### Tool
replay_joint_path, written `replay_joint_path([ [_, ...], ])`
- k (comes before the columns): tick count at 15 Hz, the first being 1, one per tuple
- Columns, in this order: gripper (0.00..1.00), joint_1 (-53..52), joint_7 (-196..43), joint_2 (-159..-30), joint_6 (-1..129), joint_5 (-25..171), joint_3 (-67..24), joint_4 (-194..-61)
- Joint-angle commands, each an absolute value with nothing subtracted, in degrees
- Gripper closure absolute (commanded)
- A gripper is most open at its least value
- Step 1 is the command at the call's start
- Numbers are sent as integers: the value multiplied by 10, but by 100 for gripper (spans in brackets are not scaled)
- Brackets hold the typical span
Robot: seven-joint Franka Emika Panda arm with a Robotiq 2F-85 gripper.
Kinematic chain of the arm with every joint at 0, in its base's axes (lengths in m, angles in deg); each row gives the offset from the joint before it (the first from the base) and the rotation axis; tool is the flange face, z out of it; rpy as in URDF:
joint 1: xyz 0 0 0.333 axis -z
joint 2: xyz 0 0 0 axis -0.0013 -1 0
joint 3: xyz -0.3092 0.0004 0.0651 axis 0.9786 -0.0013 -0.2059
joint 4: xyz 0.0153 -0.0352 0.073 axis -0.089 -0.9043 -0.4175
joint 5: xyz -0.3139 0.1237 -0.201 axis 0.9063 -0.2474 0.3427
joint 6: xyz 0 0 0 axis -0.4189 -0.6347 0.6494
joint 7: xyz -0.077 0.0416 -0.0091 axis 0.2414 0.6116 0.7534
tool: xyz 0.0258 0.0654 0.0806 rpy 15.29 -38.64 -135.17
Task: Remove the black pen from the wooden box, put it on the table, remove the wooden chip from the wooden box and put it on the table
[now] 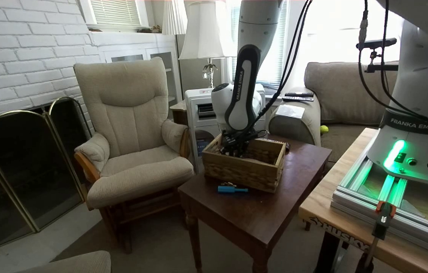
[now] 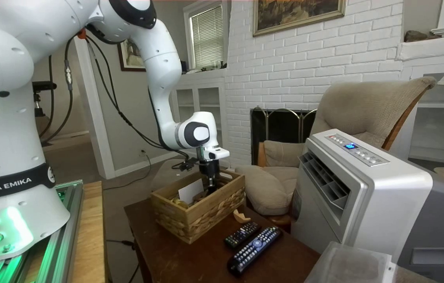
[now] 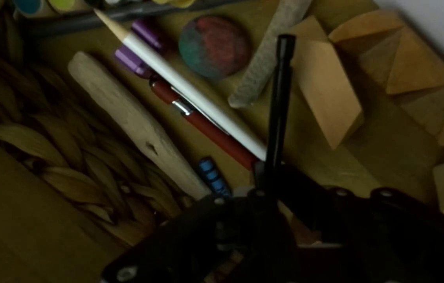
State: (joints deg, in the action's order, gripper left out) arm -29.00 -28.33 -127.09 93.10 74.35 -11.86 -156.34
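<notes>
Wrist view: black pen (image 3: 279, 110) clamped between jaws, 1 end jutting beyond them.

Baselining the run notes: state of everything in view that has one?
Gripper: closed on black pen
Black pen: held, not yet on the table
Wooden box: upright, open-topped, things inside
Base light: lit green
Air unit display: lit blue
Remotes: lying buttons up
Lamp: lit or off, cannot tell
Window blind: lowered

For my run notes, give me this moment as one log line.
gripper: closed on black pen; position: inside wooden box; box: on table; pen placement: not yet done
</notes>
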Motion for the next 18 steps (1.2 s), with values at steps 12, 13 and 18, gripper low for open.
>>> replay_joint_path([
  [12, 96, -328, -274, -1102, 920, 763, -80, -1713],
  [13, 96, -338, -270, -1086, 923, 771, -71, -1728],
  [18, 96, -407, -254, -998, 935, 841, -21, -1806],
])
